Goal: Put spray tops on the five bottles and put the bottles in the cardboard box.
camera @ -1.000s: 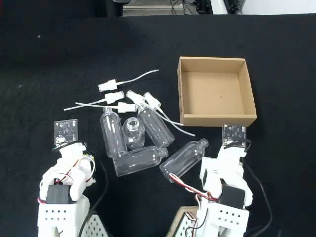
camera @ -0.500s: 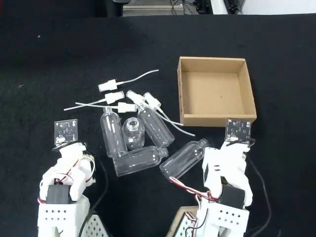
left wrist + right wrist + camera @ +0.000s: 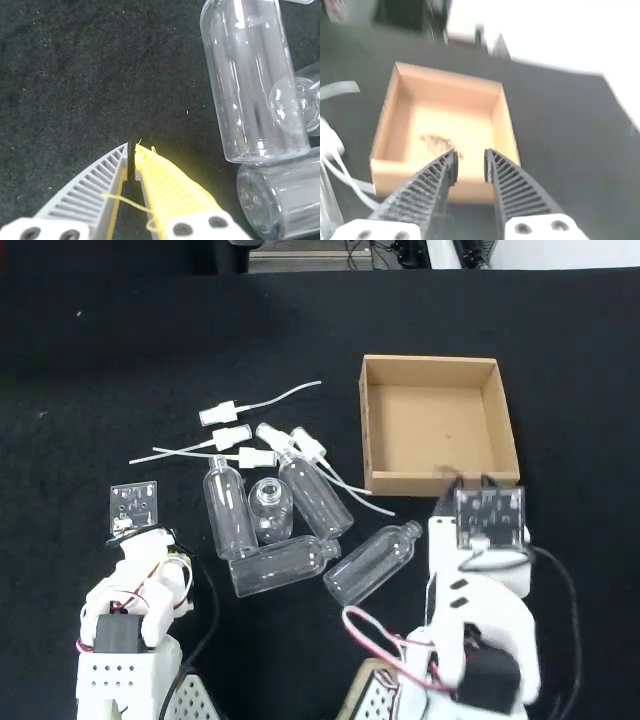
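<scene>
your left end effector: pressed together, low over the desk, beside the five bottles. your right end effector: slightly spread, facing the cardboard box. spray tops: loose, just beyond the clustered bottles.

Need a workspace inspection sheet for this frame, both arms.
Surface: black cloth table, flat.
Job's things: five clear bottles, uncapped and clustered, four lying and one apparently upright; five spray tops loose beside them; cardboard box holds no bottles.
Clutter: nothing seen.
End effectors: left end effector shut, empty, near a bottle; right end effector open, empty, facing the box.
Cables: red and white wires on the arms; black cable by the right arm.
Surroundings: floor and cords past the table's far edge.
</scene>
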Robot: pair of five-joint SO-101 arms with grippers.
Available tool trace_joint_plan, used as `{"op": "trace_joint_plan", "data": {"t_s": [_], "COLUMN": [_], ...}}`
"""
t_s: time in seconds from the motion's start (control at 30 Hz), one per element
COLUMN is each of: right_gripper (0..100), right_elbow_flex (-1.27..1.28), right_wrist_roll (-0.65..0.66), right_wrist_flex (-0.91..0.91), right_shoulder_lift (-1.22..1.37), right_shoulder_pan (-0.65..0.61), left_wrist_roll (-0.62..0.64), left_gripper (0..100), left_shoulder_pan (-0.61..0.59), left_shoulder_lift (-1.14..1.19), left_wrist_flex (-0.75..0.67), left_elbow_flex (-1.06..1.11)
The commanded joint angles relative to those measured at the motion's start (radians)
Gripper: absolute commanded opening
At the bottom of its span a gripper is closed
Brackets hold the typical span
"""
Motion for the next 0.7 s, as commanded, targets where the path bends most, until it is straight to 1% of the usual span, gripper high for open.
{"op": "trace_joint_plan", "data": {"t_s": [0.0, 0.13, 0.23, 0.33, 0.43, 0.5, 0.67], "right_gripper": [8.2, 8.2, 8.2, 8.2, 8.6, 12.2, 30.8], "right_elbow_flex": [-0.214, -0.348, -0.395, -0.429, -0.478, -0.524, -0.549], "right_wrist_roll": [0.008, 0.008, 0.005, -0.066, -0.129, -0.143, -0.146], "right_wrist_flex": [0.037, 0.046, 0.041, 0.026, 0.034, 0.06, 0.141], "right_shoulder_lift": [-0.048, -0.005, 0.117, 0.295, 0.489, 0.595, 0.717], "right_shoulder_pan": [-0.132, -0.334, -0.439, -0.523, -0.635, -0.701, -0.844], "left_wrist_roll": [-0.006, -0.006, -0.006, -0.006, -0.006, -0.006, -0.006], "left_gripper": [3, 3, 3, 3, 3, 3, 3], "left_shoulder_pan": [0.013, 0.012, 0.012, 0.012, 0.012, 0.012, 0.012], "left_shoulder_lift": [0.008, 0.008, 0.008, 0.008, 0.008, 0.008, 0.008], "left_wrist_flex": [0.005, 0.005, 0.005, 0.005, 0.005, 0.005, 0.005], "left_elbow_flex": [0.013, 0.013, 0.013, 0.013, 0.013, 0.013, 0.013]}}
